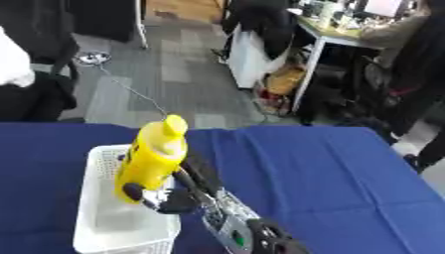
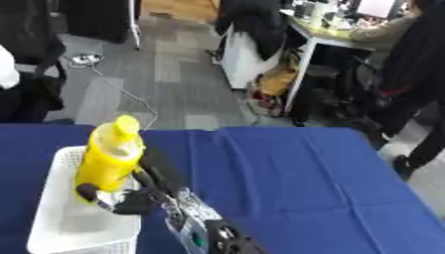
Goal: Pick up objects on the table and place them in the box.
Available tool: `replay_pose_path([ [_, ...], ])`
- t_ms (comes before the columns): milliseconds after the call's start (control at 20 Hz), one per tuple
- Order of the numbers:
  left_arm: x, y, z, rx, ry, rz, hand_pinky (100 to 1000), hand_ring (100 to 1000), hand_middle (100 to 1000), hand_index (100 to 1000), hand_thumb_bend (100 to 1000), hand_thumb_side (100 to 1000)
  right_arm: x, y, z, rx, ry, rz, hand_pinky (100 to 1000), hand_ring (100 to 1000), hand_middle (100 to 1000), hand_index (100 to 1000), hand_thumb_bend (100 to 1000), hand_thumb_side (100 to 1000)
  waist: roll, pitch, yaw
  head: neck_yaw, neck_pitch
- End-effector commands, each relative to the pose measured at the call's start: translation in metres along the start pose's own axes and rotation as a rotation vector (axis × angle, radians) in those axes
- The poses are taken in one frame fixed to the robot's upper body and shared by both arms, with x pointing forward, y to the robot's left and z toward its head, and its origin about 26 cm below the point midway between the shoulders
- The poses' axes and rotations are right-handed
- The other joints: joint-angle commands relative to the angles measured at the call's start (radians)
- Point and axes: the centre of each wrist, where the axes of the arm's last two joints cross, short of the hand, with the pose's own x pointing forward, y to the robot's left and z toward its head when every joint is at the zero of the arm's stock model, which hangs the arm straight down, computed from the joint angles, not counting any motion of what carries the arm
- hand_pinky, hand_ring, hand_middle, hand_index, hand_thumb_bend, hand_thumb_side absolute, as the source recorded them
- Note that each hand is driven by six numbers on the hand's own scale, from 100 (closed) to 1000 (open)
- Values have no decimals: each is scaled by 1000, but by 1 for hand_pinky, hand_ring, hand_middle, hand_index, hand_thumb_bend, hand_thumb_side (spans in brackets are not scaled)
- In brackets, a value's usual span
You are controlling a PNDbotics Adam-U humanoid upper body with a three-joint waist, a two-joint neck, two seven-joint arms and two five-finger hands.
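Yellow bottle (image 1: 155, 158): held tilted over basket (image 1: 91, 183), ready to drop in.
Right hand (image 1: 178, 191): fingers opened round bottle.
Left hand: unseen.

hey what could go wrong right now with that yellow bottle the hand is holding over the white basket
1. The yellow bottle is tall and tilted, held near its base by the right hand; it might tip out of the fingers.
2. It hangs by the right wall of the white basket, so it could catch the rim on the way down.
3. The basket looks light; a knock might shift it on the blue cloth.
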Motion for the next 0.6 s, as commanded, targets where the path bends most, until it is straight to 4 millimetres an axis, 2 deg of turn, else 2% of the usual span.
replay_pose_path([
  [50, 4, 2, -6, -3, -29, -8, 717, 631, 874, 880, 252, 908, -3, -18, -6, -10, -27, 36, 1000, 997, 1000, 1000, 479, 1000, 5, -15, 1, 7, -9],
  [600, 5, 2, -6, -7, -30, -7, 717, 631, 873, 880, 252, 908, -5, -20, -5, -7, -1, 50, 1000, 1000, 1000, 1000, 541, 1000, 3, -15, 1, 14, -11],
])
